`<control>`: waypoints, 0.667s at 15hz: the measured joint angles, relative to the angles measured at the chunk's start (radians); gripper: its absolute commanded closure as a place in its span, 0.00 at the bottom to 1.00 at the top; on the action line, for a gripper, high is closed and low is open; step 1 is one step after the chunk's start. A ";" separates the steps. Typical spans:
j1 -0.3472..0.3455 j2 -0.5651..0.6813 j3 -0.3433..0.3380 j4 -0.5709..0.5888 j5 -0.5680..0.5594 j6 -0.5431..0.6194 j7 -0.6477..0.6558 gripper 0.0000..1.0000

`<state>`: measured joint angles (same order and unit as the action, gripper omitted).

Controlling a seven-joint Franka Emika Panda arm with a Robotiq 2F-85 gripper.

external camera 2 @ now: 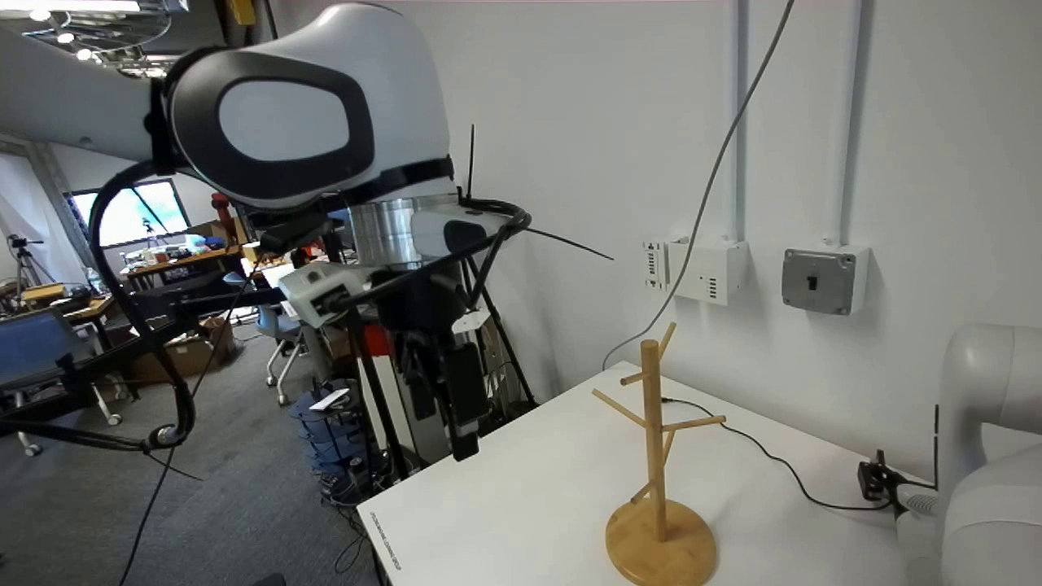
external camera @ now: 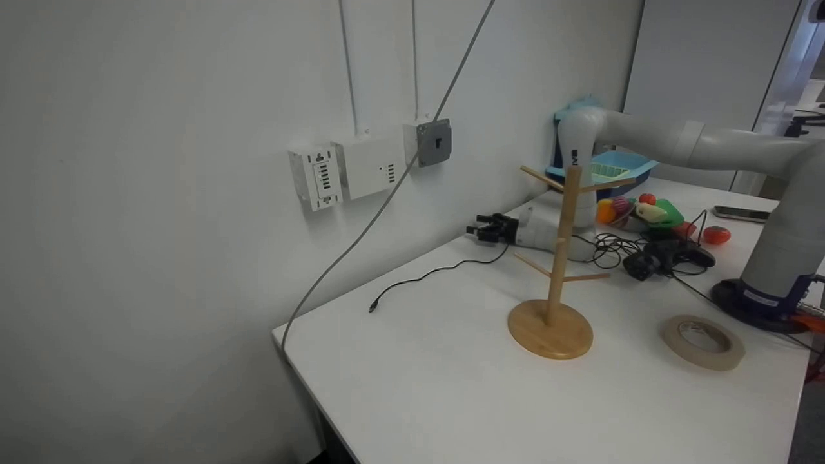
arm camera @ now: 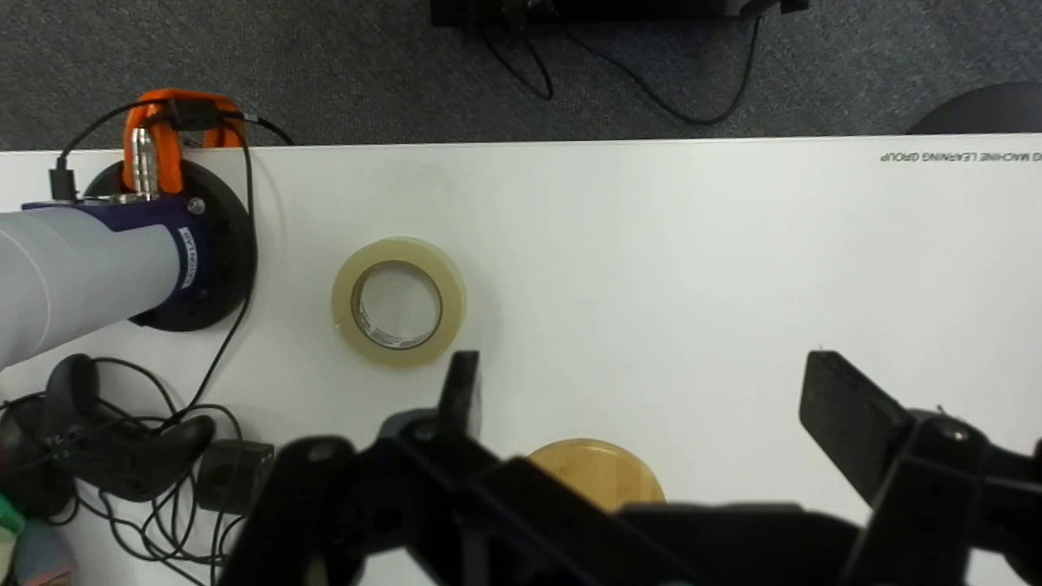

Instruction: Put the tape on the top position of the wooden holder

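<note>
The tape, a flat beige ring, lies on the white table in an exterior view (external camera: 709, 361) and in the wrist view (arm camera: 453, 305). The wooden holder stands upright in both exterior views (external camera: 559, 264) (external camera 2: 654, 456), with pegs at several heights and nothing hung on them. In the wrist view its round base (arm camera: 598, 468) is partly hidden behind my gripper. My gripper (arm camera: 643, 366) is open and empty, its fingers wide apart, with the tape beyond the left finger. In an exterior view my gripper (external camera 2: 444, 423) hangs in the air, pointing down, left of the holder.
A second grey arm (external camera: 780, 238) stands on the table, its black hand (external camera: 495, 229) lying near the wall. Controllers (external camera: 670, 258) with tangled cables, toy food (external camera: 644, 209), a phone (external camera: 741, 214) and a blue bin (external camera: 628, 164) are behind the holder. A black cable (external camera: 445, 270) runs along the wall side.
</note>
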<state>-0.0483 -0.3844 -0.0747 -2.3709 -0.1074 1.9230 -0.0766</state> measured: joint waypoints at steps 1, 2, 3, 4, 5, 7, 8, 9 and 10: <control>-0.002 -0.001 -0.001 -0.009 -0.003 0.011 0.000 0.00; -0.002 -0.003 -0.002 -0.013 -0.004 0.015 0.000 0.00; -0.002 -0.005 -0.001 -0.014 -0.004 0.016 0.000 0.00; -0.002 -0.008 -0.001 -0.015 -0.004 0.016 0.000 0.00; -0.002 -0.009 -0.001 -0.015 -0.004 0.016 0.000 0.00; -0.002 -0.011 -0.001 -0.015 -0.004 0.016 0.000 0.00; -0.002 -0.011 -0.001 -0.015 -0.004 0.016 0.000 0.00; -0.002 -0.011 -0.001 -0.016 -0.004 0.016 0.000 0.00; -0.002 -0.011 -0.001 -0.016 -0.004 0.016 0.000 0.00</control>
<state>-0.0504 -0.3956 -0.0762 -2.3866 -0.1111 1.9387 -0.0766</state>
